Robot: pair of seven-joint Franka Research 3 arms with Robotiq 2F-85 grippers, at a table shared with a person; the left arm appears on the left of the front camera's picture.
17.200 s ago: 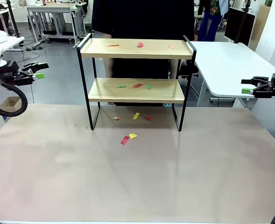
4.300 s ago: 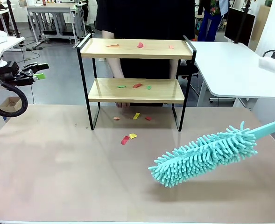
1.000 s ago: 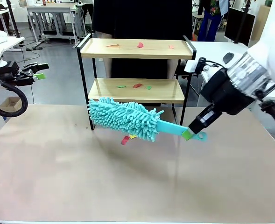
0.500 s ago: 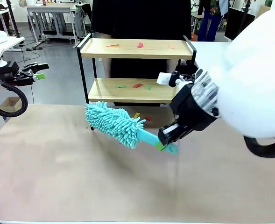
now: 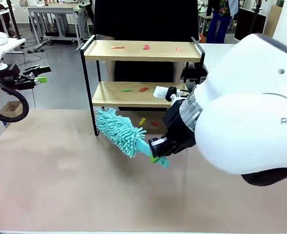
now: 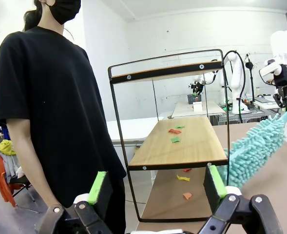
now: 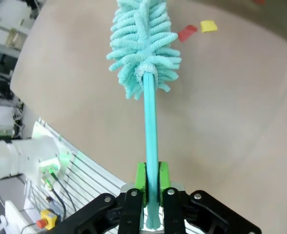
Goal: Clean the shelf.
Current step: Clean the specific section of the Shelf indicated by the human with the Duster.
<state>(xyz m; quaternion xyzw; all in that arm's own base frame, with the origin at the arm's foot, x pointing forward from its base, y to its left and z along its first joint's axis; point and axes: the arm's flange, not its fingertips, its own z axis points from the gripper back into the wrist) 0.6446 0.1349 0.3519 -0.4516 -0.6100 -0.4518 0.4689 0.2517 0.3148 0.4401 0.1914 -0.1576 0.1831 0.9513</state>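
Note:
The shelf (image 5: 158,52) stands at the table's far side, with coloured paper scraps (image 5: 146,47) on its top board and more on the lower board (image 5: 142,89). My right gripper (image 5: 155,157) is shut on the handle of a teal fluffy duster (image 5: 120,130). The duster's head lies low over the table, in front of the shelf's left front leg. In the right wrist view the green pads (image 7: 141,178) clamp the duster (image 7: 143,44) by its handle. My left gripper (image 5: 40,74) hangs open at the far left, off the table. Its wrist view looks along the shelf (image 6: 192,146) between its own open fingers, the left gripper (image 6: 157,185) holding nothing.
A person in black (image 5: 143,19) stands behind the shelf. A yellow scrap (image 5: 142,121) and a red scrap (image 5: 155,124) lie on the table under the shelf. My bulky right arm (image 5: 240,122) covers the table's right half. The table's front and left are bare.
My right arm has swung left and toward the camera with the duster. The handle end has moved left and down; the head has drawn in by the shelf's left leg. The left arm is still.

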